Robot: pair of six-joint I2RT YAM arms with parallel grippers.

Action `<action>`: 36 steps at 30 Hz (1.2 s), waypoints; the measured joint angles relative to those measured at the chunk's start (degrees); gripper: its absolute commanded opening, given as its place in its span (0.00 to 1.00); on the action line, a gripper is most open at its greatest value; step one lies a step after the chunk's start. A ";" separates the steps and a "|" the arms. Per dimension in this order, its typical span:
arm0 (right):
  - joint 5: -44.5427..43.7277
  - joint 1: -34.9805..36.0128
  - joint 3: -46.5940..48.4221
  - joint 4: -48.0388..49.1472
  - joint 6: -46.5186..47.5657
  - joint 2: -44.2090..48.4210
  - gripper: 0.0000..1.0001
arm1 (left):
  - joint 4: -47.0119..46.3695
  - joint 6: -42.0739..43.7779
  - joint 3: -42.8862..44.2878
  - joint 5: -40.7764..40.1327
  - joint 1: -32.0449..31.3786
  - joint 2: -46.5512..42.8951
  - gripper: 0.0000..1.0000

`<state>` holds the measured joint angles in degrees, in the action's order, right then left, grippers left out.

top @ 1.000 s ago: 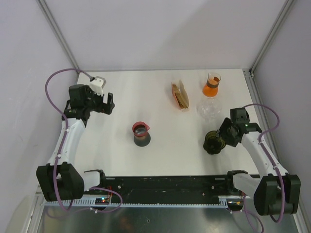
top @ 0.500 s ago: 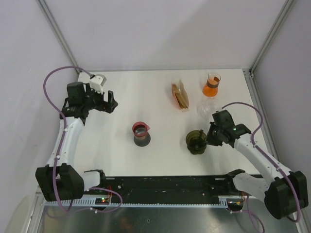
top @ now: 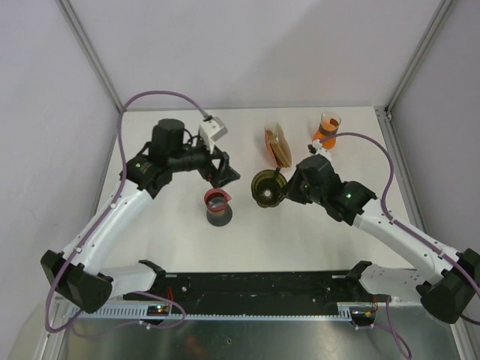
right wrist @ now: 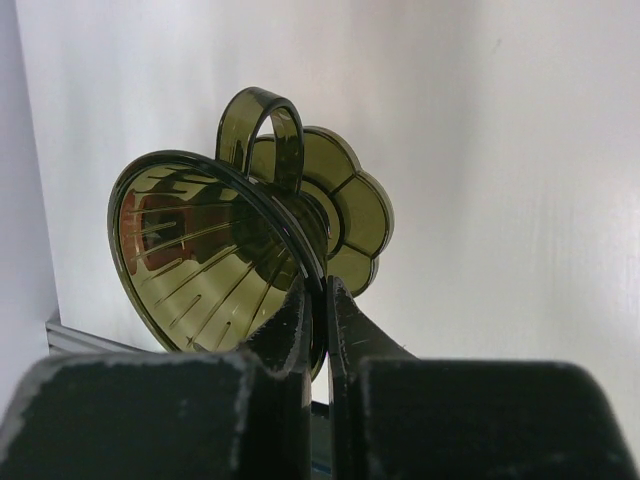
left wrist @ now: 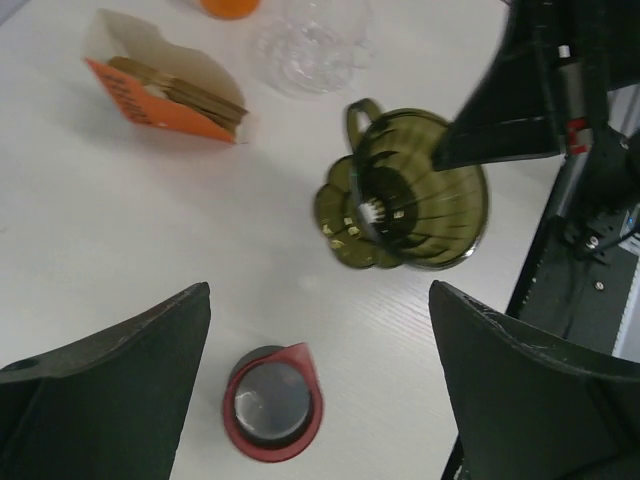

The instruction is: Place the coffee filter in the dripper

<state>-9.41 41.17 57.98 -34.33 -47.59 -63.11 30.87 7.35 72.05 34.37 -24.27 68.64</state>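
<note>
The right end effector (top: pixel 288 190) is closed on the rim of the dripper (top: pixel 267 187). In the right wrist view its two fingers (right wrist: pixel 300 320) pinch the thin edge of the dark green cone (right wrist: pixel 215 260) between them, with almost no gap. The handle (right wrist: pixel 262 125) of the dripper points up in this view and the flower-shaped base (right wrist: pixel 350 215) is behind the cone.

From above, the dripper is near the middle of the worktop (top: pixel 172 232), between the red cup (top: pixel 217 204) and the orange box (top: pixel 279 148). It is a little tilted. It hangs well clear of the worktop. Inside the cone (left wrist: pixel 410 205) we see only the ribs and the small hole at the bottom.

The coffee filter is one of the brown papers (left wrist: pixel 185 90) that stand together in the open orange box (left wrist: pixel 130 95). The box lies on the far part of the worktop, just behind the dripper.

The left end effector (top: pixel 225 171) is wide, with nothing between its fingers (left wrist: pixel 110 380). It hangs over the worktop just beside the red cup (left wrist: pixel 272 403), and its camera looks down on the cup and the dripper.

At the far right side stands a small glass with orange content (top: pixel 327 130). A clear glass vessel (left wrist: pixel 312 45) is near the box.
</note>
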 measured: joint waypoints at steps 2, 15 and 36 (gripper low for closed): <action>-0.74 1.46 0.42 1.27 -0.55 -0.92 0.00 | 0.35 0.11 0.52 -2.29 -4.20 0.52 0.96; -3.39 5.77 1.40 4.24 -1.86 -2.08 0.00 | 1.68 -0.63 2.08 -16.39 -14.10 12.35 0.53; 26.45 4.70 3.21 9.16 40.44 11.39 0.83 | 14.32 15.10 4.42 -10.03 -13.99 8.61 0.00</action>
<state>17.04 45.87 61.19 -25.17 -7.16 -51.72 45.19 22.46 76.47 24.34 -38.26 77.25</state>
